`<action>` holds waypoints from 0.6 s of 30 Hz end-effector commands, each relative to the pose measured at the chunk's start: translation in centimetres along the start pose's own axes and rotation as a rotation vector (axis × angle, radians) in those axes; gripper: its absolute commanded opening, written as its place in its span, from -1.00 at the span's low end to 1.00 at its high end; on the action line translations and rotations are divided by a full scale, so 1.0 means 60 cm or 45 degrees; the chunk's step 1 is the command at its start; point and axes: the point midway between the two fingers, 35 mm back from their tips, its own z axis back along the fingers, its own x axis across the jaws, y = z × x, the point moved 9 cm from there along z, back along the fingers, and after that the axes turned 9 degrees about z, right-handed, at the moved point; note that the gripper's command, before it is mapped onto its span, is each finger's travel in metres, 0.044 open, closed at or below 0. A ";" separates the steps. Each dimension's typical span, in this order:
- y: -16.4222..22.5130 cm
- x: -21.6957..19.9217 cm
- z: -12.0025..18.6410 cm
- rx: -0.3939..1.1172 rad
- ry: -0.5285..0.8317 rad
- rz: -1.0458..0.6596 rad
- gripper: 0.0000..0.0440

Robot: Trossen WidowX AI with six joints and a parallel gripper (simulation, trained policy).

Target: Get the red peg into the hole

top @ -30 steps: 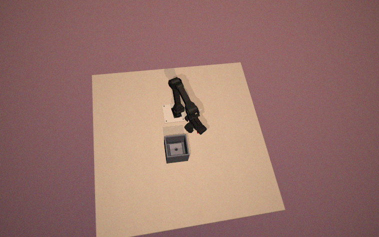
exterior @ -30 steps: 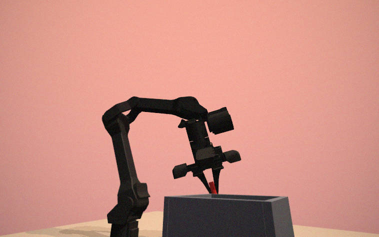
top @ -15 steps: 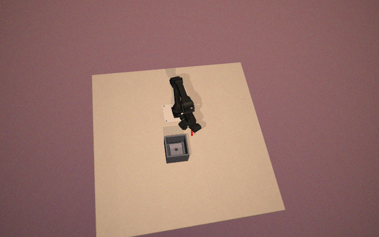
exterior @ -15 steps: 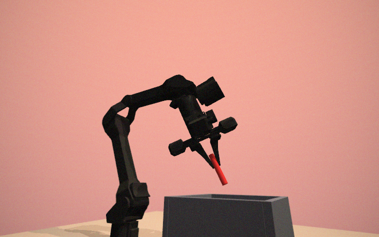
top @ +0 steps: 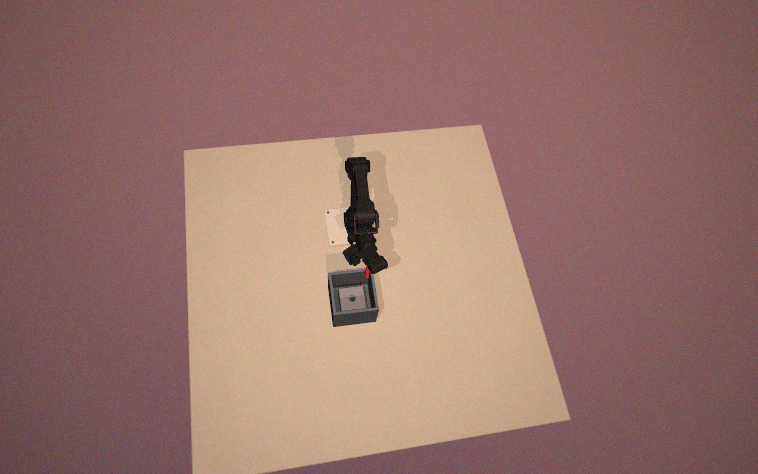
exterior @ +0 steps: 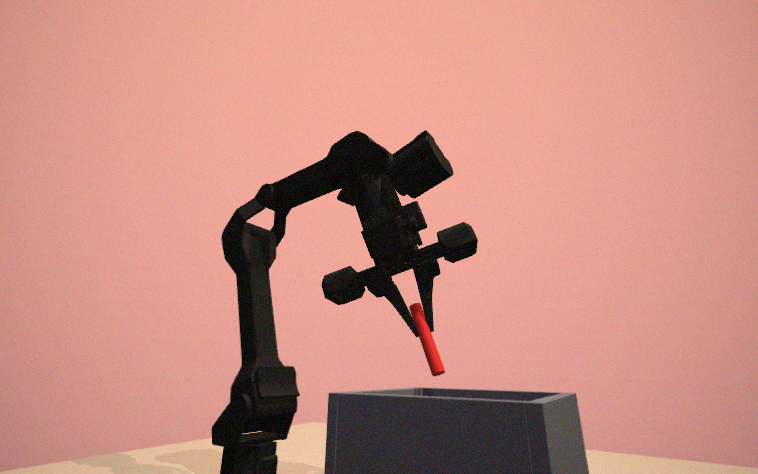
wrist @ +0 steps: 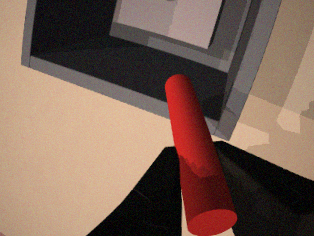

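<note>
Jaws of the gripper (exterior: 424,330) (wrist: 199,150) pinch the tilted red peg (top: 367,273) (exterior: 430,349) (wrist: 192,135), nearly closed; below them stands the open box (top: 354,317) (exterior: 436,433) (wrist: 100,88).

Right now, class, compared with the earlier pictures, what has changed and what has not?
The pincer and the red peg have risen, then moved sideways to the box's near-arm corner, as the top view shows. The peg is held above the rim. Nothing was let go. The box and white plate stayed put.
</note>
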 end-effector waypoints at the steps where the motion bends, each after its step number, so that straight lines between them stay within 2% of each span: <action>1: -0.016 0.001 -0.005 -0.004 0.025 -0.011 -1.00; 18: -0.091 -0.002 -0.051 0.035 0.098 -0.063 -1.00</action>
